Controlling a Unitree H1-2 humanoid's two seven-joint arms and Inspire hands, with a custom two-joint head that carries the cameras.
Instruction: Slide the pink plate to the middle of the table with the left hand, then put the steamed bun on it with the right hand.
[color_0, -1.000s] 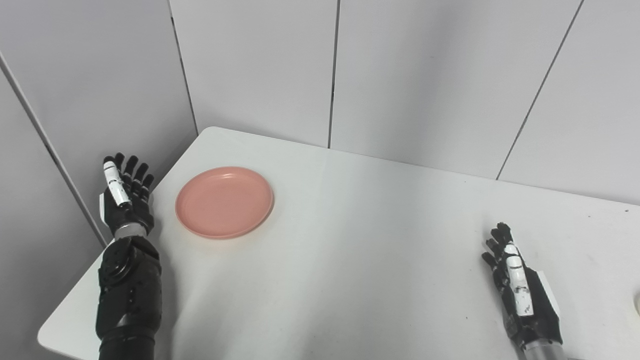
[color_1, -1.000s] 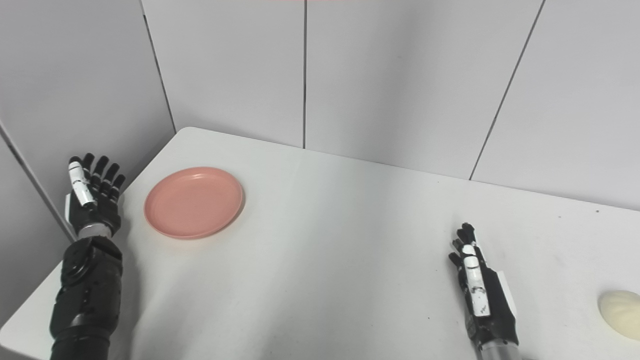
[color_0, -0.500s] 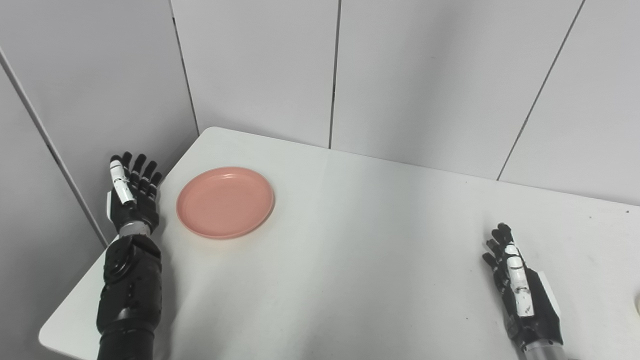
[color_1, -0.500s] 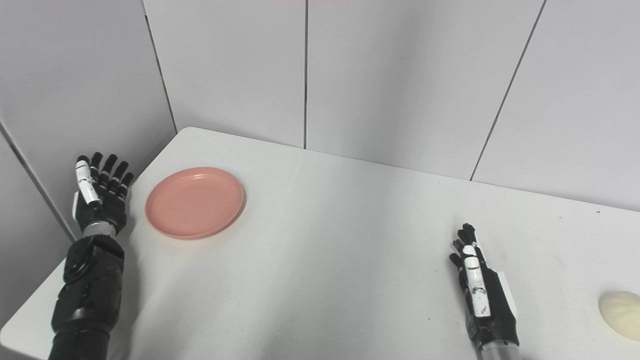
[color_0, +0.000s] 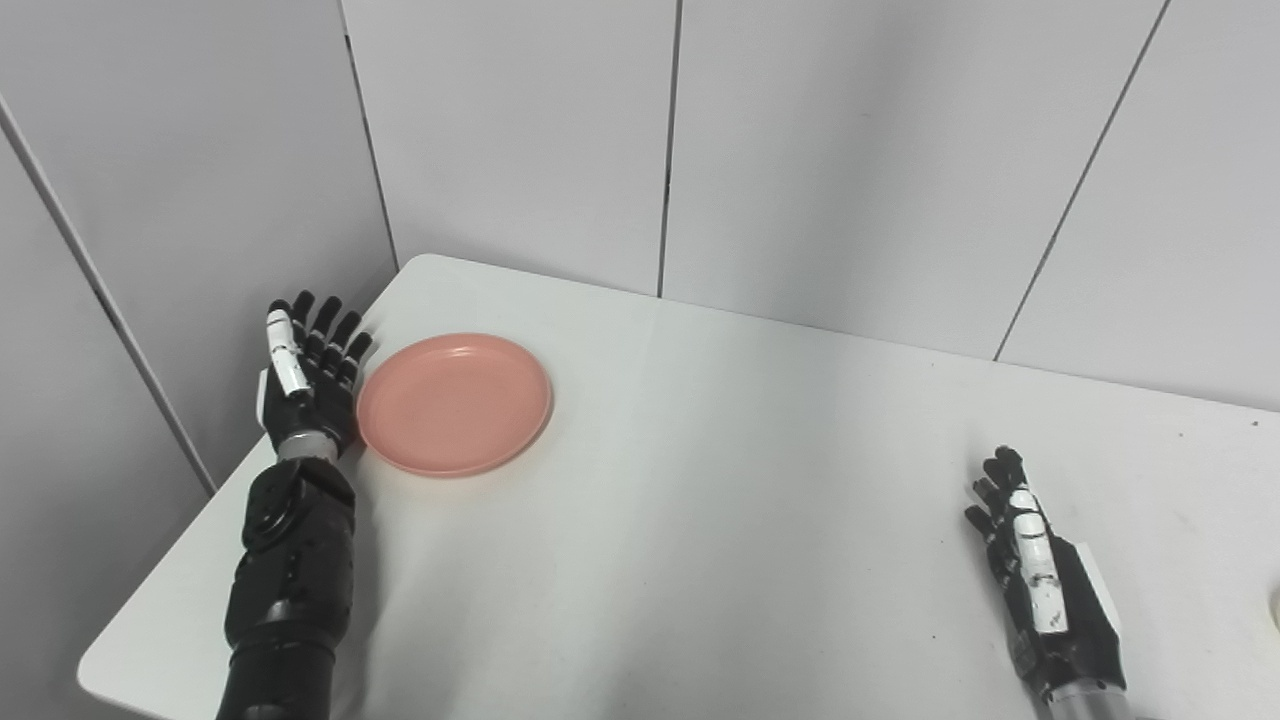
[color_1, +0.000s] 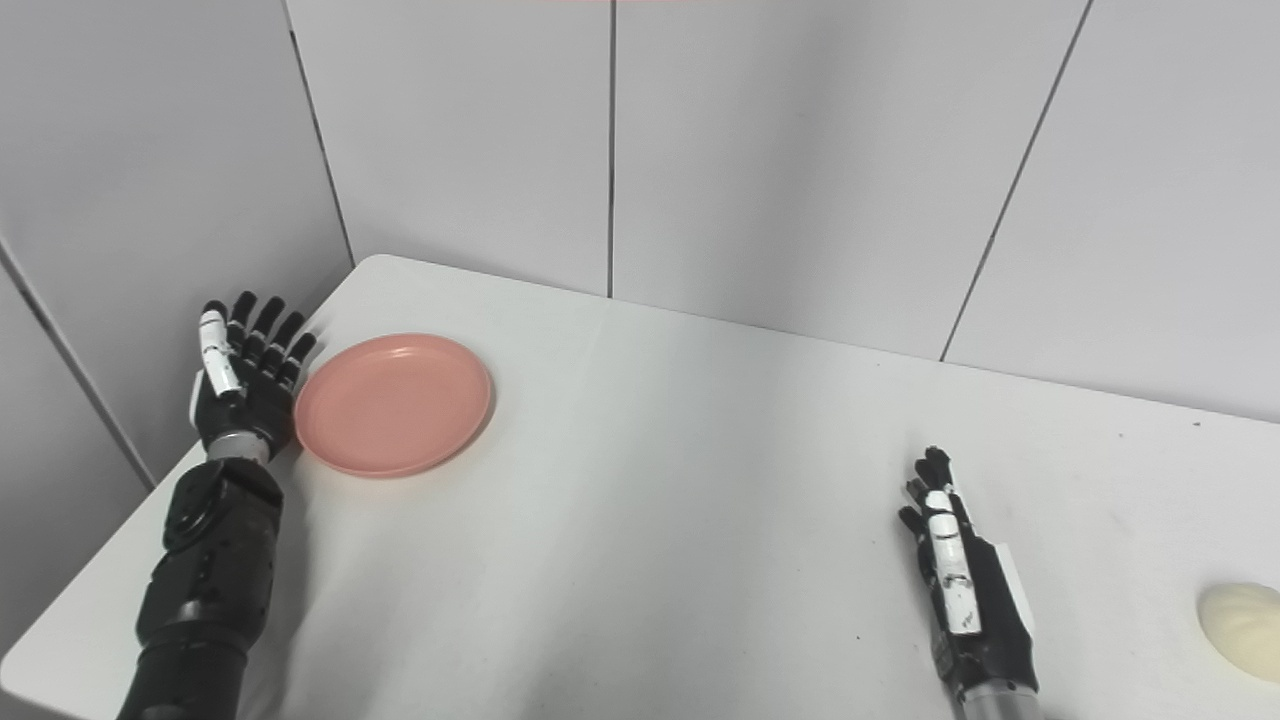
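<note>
The left hand, fingers spread and empty, has been brought against the left rim of the pink plate for the push, while the right hand is held thumb side up and empty beside the untouched steamed bun.

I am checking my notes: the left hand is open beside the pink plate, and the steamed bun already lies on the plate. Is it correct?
Not quite. The pink plate is empty; the right eye view shows the steamed bun on the table at far right. The left hand is indeed open beside the plate.
</note>
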